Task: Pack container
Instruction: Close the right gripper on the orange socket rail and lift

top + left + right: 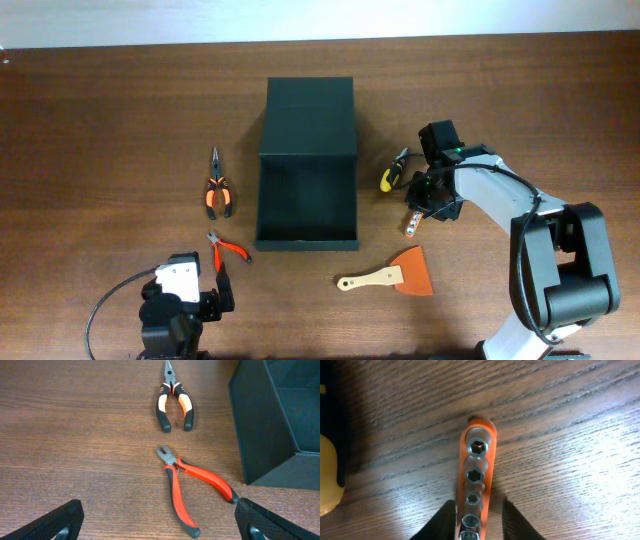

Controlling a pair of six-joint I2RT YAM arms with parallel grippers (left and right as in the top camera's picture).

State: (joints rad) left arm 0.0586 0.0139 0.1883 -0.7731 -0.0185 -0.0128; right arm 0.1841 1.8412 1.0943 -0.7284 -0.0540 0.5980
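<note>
The container [306, 243] is a dark green box in the middle of the table, with its flap lid open toward the back. Its wall also shows in the left wrist view [260, 425]. My right gripper [424, 198] is to the right of it, open, with its fingers [479, 505] either side of an orange socket rail [476, 467] that lies on the table [412, 224]. The left finger is against the rail and the right finger stands a little apart. My left gripper [218, 298] is wide open [157, 506] and empty, low over the table near red-handled cutters [192, 487].
Orange-and-black needle-nose pliers [218, 190] lie left of the box and show in the left wrist view [173, 397]. The red cutters [228, 248] lie at its front left corner. A yellow-and-black screwdriver [392, 172] lies right of the box. A wooden-handled scraper [390, 275] lies at the front right.
</note>
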